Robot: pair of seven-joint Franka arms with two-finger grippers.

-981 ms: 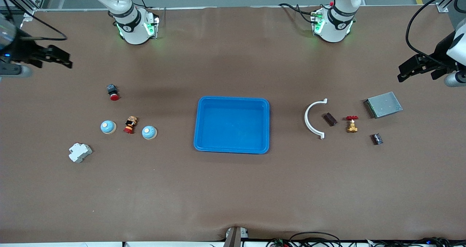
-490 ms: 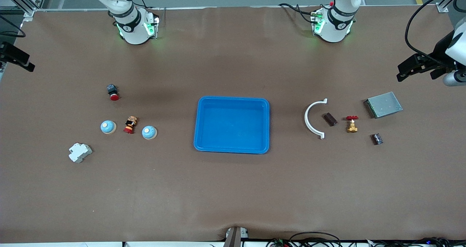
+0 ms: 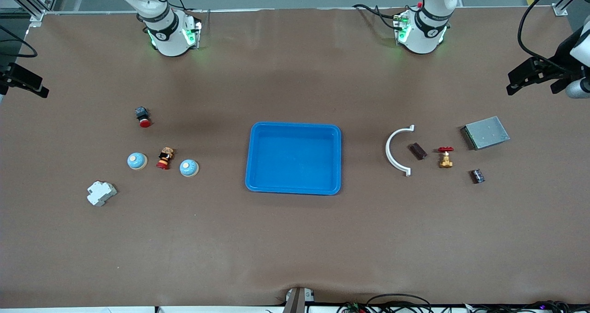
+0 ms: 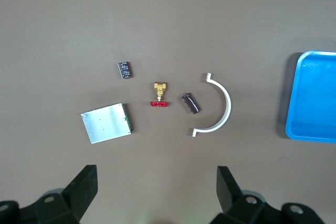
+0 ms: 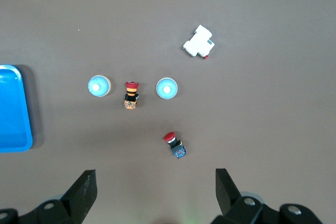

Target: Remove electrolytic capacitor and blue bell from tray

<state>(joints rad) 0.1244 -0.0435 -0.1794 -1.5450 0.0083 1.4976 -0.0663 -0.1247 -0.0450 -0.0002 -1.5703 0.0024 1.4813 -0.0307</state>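
My left gripper (image 4: 155, 190): jaws wide apart, empty, at the front view's right edge.
My right gripper (image 5: 155, 190): spread wide, holding nothing.
Capacitor (image 3: 477, 176): lower right of valve (image 3: 445, 156).
Bells (image 3: 137, 161) (image 3: 189, 168): left of blue tray (image 3: 338, 161).

White breaker (image 3: 101, 193), two red pushbuttons (image 3: 142, 117) (image 3: 164, 159) toward the right arm's end; white curved clip (image 3: 397, 150), brass valve (image 3: 445, 157), grey metal box (image 3: 485, 132), possibly a relay (image 3: 418, 151), toward the left arm's end.

White arm bases (image 3: 168, 29) with green lights, black cables, black tools (image 3: 530, 75).
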